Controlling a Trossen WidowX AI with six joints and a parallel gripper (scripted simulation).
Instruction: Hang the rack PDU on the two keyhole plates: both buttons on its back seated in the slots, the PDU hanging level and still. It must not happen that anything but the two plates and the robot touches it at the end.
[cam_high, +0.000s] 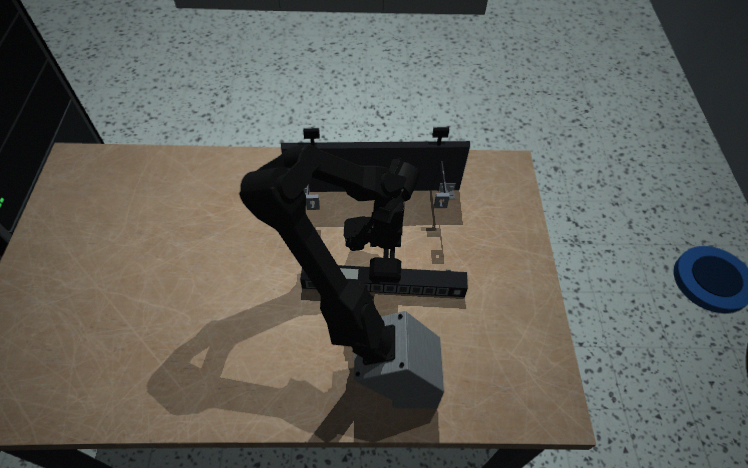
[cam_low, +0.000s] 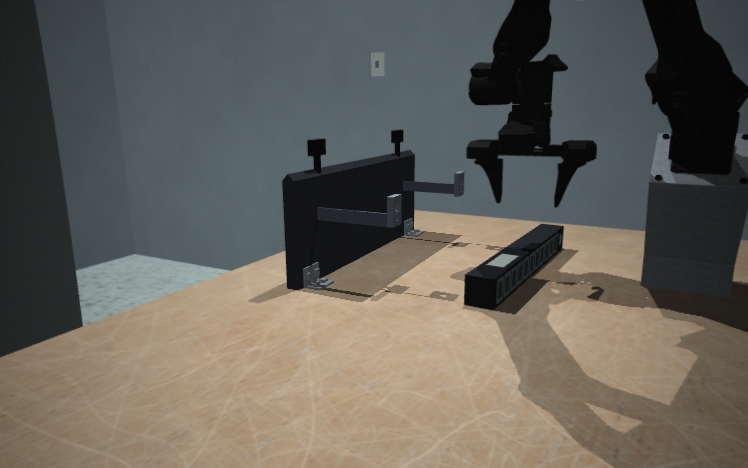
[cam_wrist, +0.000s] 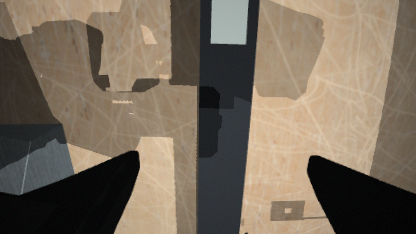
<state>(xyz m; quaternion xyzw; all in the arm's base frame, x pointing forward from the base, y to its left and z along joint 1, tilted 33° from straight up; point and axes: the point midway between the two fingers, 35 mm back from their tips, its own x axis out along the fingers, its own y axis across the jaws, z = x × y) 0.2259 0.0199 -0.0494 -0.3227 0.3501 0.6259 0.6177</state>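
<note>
The rack PDU (cam_high: 424, 285) (cam_low: 513, 267) (cam_wrist: 222, 170) is a long black bar with a pale label. It lies flat on the wooden table (cam_high: 137, 248) in front of the black back panel (cam_high: 375, 151) (cam_low: 342, 224). Two grey keyhole plates (cam_high: 312, 203) (cam_high: 441, 201) (cam_low: 394, 209) (cam_low: 458, 183) stand out from the panel on short arms, both empty. My gripper (cam_high: 384, 268) (cam_low: 527, 203) (cam_wrist: 224, 161) is open and empty. It points straight down and hangs above the PDU's middle, with one finger on each side of the bar and well clear of it.
The arm's grey base block (cam_high: 410, 358) (cam_low: 689, 242) stands just in front of the PDU. A blue disc (cam_high: 711, 278) lies on the floor to the right. A dark cabinet (cam_high: 27, 110) stands at the table's left.
</note>
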